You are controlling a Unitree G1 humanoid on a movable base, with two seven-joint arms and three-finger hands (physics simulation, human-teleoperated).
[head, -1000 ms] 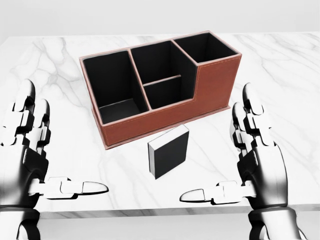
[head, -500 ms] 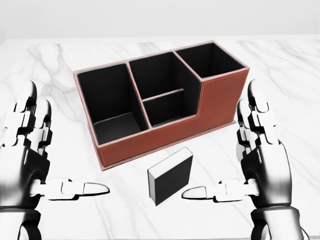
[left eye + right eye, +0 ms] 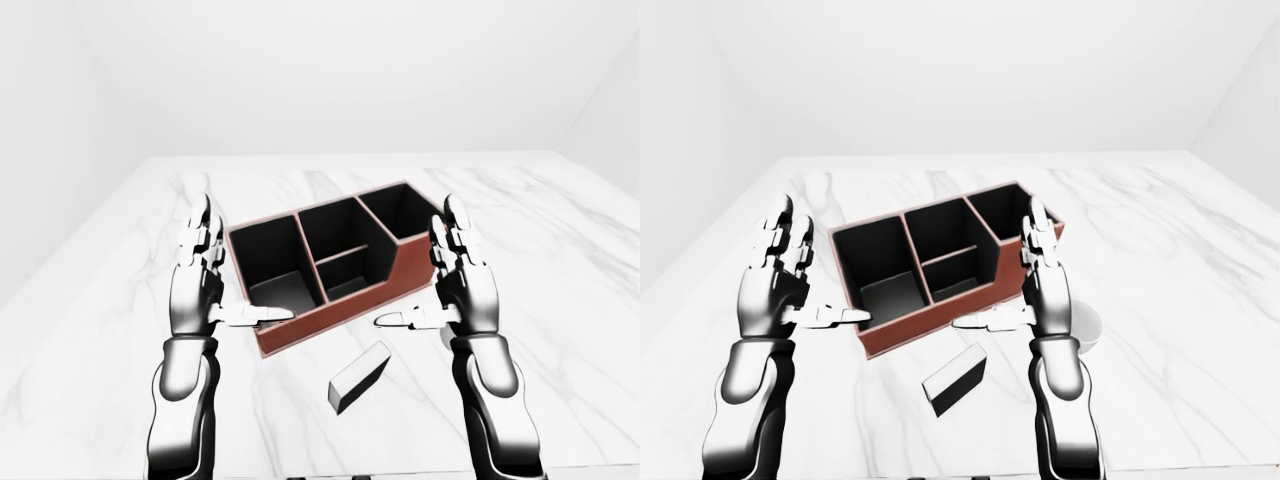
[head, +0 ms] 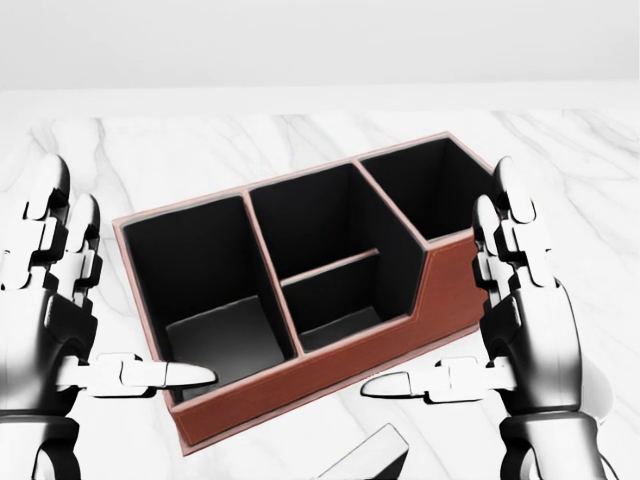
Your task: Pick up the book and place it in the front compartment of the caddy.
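The book (image 3: 954,380) lies just below the caddy (image 3: 940,262), between two open robot hands.

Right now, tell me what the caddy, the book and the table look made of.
Caddy: looks like reddish-brown leather or faux leather, matte, with a paler rim; the inside is lined flat black.
Book: a dark, plain cover with a pale edge that suggests paper; the render leaves it open.
Table: white marble look, grey veins, smooth and faintly glossy.

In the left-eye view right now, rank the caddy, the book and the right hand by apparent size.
1. Caddy, clearly largest.
2. Right hand, though it sits nearer the camera, which inflates it.
3. Book, smallest, lying on the marble table below the caddy.
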